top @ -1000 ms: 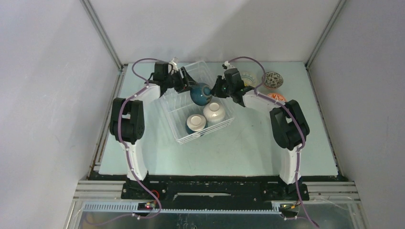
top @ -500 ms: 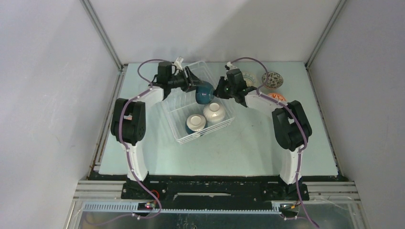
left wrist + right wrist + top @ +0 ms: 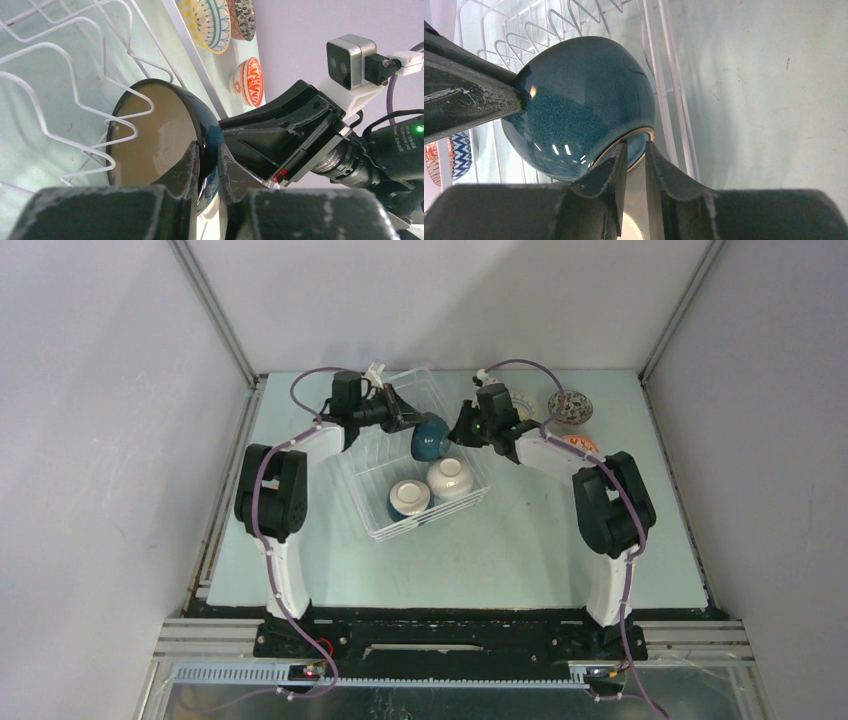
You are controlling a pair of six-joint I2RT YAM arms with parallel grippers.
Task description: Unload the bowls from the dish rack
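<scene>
A dark teal bowl (image 3: 430, 437) hangs tilted over the back of the white wire dish rack (image 3: 400, 532), held from both sides. My left gripper (image 3: 408, 424) is shut on its rim; in the left wrist view one finger lies inside the tan interior (image 3: 150, 140) and the other outside. My right gripper (image 3: 457, 430) is shut on the bowl's foot ring (image 3: 636, 145), with the teal body (image 3: 584, 95) just beyond. Two more bowls stand upside down in the rack, a blue-white one (image 3: 410, 497) and a white one (image 3: 449, 476).
Three bowls sit on the table at the back right: a yellow-blue one (image 3: 212, 22), a speckled one (image 3: 573, 406) and a red-patterned one (image 3: 580, 443). Rack tines (image 3: 75, 60) rise close under the held bowl. Grey walls enclose the table.
My left gripper has closed onto the teal bowl's rim, having been open beside it. The bowl has shifted slightly right. The right gripper has kept its hold.
</scene>
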